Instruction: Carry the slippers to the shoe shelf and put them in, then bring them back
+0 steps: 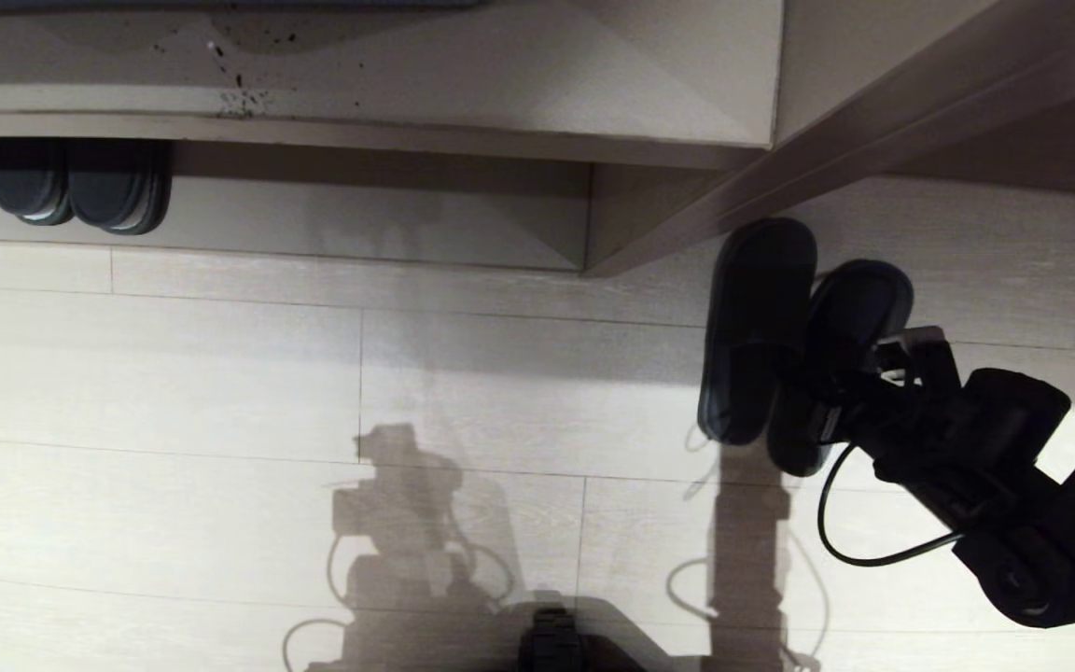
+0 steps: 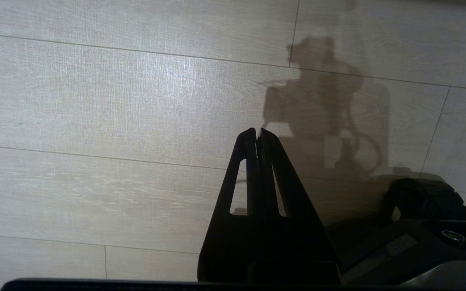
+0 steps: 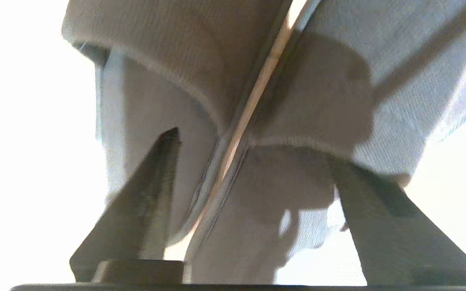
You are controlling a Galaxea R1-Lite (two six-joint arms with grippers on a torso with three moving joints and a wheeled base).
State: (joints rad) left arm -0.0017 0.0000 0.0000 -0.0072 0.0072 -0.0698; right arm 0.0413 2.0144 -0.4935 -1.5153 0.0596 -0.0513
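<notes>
The two slippers lie side by side on the pale floor at the right, toes toward the furniture, outside the shoe shelf. My right gripper reaches in from the lower right and sits low over their near halves. In the right wrist view the right gripper is open, one finger over the left slipper and the other by the right slipper; the seam between the pair runs between them. The left gripper hangs shut over bare floor, holding nothing.
Another dark pair stands inside the shelf at the far left. An upright divider ends the shelf, and a slanted board overhangs the slippers' toes. My base shows at the bottom edge, a cable loops under the right arm.
</notes>
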